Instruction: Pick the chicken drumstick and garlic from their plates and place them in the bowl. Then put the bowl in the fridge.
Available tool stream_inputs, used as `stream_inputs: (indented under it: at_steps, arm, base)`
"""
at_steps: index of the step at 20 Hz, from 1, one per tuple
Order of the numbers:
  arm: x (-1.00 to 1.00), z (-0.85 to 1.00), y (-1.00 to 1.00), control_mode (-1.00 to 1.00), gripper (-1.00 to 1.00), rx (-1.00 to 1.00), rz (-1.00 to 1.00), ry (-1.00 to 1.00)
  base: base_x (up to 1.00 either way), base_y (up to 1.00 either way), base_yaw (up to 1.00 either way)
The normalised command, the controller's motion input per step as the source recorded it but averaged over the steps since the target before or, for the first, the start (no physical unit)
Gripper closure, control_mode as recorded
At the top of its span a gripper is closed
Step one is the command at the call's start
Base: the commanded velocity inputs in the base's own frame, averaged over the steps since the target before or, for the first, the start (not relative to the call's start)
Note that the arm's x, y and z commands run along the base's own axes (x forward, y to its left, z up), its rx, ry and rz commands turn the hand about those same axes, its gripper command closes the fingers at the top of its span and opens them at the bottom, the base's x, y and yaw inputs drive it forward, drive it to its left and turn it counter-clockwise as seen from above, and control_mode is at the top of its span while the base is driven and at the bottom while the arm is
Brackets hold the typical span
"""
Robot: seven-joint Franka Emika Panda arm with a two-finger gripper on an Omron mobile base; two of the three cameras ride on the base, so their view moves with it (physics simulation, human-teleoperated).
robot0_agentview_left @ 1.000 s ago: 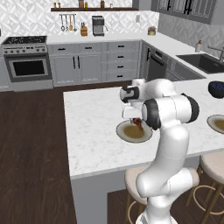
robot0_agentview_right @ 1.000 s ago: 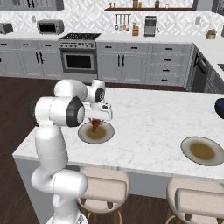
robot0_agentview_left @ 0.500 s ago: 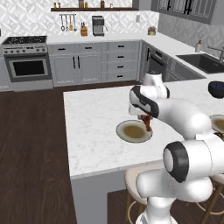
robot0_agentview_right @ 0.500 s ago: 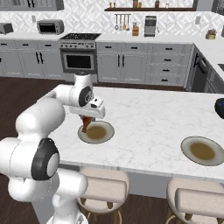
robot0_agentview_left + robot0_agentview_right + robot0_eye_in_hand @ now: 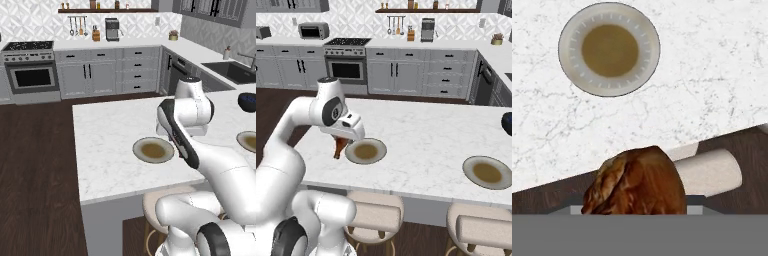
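The reddish-brown chicken drumstick (image 5: pixel 339 148) hangs in my gripper (image 5: pixel 343 140), which is shut on it. It is held in the air just left of the near plate (image 5: pixel 377 151), over the island's front edge. In the hand view the chicken drumstick (image 5: pixel 637 182) fills the bottom and hides the fingertips, and the plate (image 5: pixel 569 65) lies bare beyond it. From the left base view the same plate (image 5: pixel 140 148) shows beside my arm. A second plate (image 5: pixel 471 172) sits to the right. The garlic and the fridge are out of view.
A small dark blue bowl (image 5: pixel 507 122) stands at the island's far right edge. Round stools (image 5: pixel 374 212) are tucked under the island's front edge, one (image 5: pixel 709 172) right below the hand. Grey cabinets and a stove (image 5: pixel 346 62) line the back wall.
The arm has swung round. My gripper has carried the drumstick off the near plate, leftwards in the right base view and towards the island's front edge. The plate stays where it was.
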Motion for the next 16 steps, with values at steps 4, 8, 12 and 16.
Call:
stream_inputs:
  at_steps: [4, 8, 12, 16]
  arm:
    - [-0.85, 0.06, 0.00, -1.00, 1.00, 0.02, 0.00, 0.00]
    - [-0.16, -0.07, 0.00, -1.00, 1.00, 0.00, 0.00, 0.00]
    - [0.00, 0.00, 0.00, -1.00, 1.00, 0.00, 0.00, 0.00]
    - [0.00, 0.00, 0.00, 1.00, 1.00, 0.00, -0.01, 0.00]
  base:
    - [0.00, 0.00, 0.00]
    - [0.00, 0.00, 0.00]
    - [0.00, 0.00, 0.00]
    - [-0.04, -0.11, -0.02]
